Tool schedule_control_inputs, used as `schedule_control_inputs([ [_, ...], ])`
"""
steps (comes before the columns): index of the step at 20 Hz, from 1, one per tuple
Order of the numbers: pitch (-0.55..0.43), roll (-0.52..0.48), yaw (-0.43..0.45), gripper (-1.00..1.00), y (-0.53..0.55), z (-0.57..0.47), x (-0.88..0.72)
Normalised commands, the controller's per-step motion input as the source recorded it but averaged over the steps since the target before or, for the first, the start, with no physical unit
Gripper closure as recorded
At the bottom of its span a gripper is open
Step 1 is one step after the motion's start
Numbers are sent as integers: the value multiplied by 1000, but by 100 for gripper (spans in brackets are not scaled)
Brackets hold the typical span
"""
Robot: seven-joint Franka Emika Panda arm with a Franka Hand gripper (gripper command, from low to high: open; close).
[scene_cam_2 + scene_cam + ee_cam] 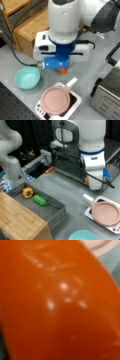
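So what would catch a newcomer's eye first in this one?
The wrist view is filled almost edge to edge by a glossy orange object, which in a front view peeks out just under the gripper above the grey table. Next is the pink round pan on a white appliance at a front view's bottom, with a teal bowl to its left. A yellow pepper and a green vegetable lie in a grey tray.
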Motion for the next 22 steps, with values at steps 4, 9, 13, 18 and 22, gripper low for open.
schedule_control_inputs([
  [4,-51,94,502,100,-254,62,-320],
  [9,-14,141,377,100,-198,25,-351],
  [13,-12,170,280,100,-108,-54,-362],
  [18,-88,103,231,100,-104,-77,-395],
  [22,-153,36,275,100,-153,-69,-425],
])
